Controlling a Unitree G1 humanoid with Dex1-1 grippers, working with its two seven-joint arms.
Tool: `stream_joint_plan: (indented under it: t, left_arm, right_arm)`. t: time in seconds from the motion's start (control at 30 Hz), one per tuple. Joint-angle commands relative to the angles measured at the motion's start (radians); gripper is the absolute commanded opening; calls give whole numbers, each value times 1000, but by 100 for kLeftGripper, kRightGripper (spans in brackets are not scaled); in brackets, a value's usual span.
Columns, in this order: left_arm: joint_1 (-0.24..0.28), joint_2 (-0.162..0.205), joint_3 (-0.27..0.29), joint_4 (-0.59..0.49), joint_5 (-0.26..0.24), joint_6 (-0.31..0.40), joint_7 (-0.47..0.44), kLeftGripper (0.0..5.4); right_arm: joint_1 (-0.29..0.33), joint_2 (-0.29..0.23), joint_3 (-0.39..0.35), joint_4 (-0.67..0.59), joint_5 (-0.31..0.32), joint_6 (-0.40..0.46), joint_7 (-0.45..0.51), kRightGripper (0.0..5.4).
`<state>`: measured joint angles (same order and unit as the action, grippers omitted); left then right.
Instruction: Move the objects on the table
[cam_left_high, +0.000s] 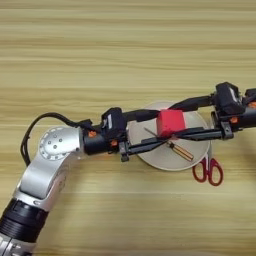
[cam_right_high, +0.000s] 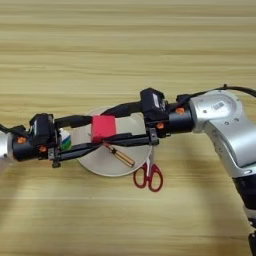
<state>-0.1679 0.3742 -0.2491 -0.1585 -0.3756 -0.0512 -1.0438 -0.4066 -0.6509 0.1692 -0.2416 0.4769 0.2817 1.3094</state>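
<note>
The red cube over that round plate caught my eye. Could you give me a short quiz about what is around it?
1. True or false: the red cube sits far from the plate.
2. Which tool lies on the plate beside the cube? A: the screwdriver. B: a spoon. C: a pen.
3. Fill in: ___ pincers reach in to the cube.

Key: 1 false, it is over the plate. 2 A. 3 two, the left pincer and the right pincer.
</note>
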Motion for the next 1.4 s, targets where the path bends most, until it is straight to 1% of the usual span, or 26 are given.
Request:
stream_joint_plan:
  t: [0.03,0.33,0.37,0.43,0.5,0.83,0.97,1.07,1.13,1.33,1.37,1.4]
  left_arm:
    - [3,7,4,-17,-1,2,0,236]
    - [4,9,6,-18,-7,0,-6,236]
    - [4,9,6,-17,-7,-1,-6,236]
    - [4,8,7,-16,-8,-2,-7,231]
    - [3,7,7,-16,-9,-2,-7,223]
    - [7,15,11,-14,-1,-6,-13,223]
    - [14,39,1,-15,4,6,-38,223]
    - [28,74,-12,-23,-15,41,-84,223]
    - [34,92,-16,-13,-17,53,-109,223]
    - [58,119,-41,33,6,89,-140,223]
    - [61,122,-47,41,15,90,-142,223]
    - [64,128,-56,54,36,83,-139,223]
  right_arm:
    - [-12,6,5,-14,-1,-1,-7,232]
    - [-6,7,5,-15,5,-6,1,232]
    - [-6,7,5,-15,5,-7,2,268]
    - [-5,8,4,-15,7,-9,2,287]
    - [-5,10,2,-15,9,-9,1,331]
    - [-5,21,-28,-15,42,-2,-7,446]
    - [-14,25,-49,-8,60,2,-16,494]
    - [-20,28,-56,-7,68,4,-26,525]
    - [-22,30,-58,-9,70,4,-31,539]
    - [-24,31,-57,-15,71,7,-42,540]
    - [-24,32,-57,-15,71,7,-43,540]
    - [-24,32,-57,-16,72,8,-44,540]
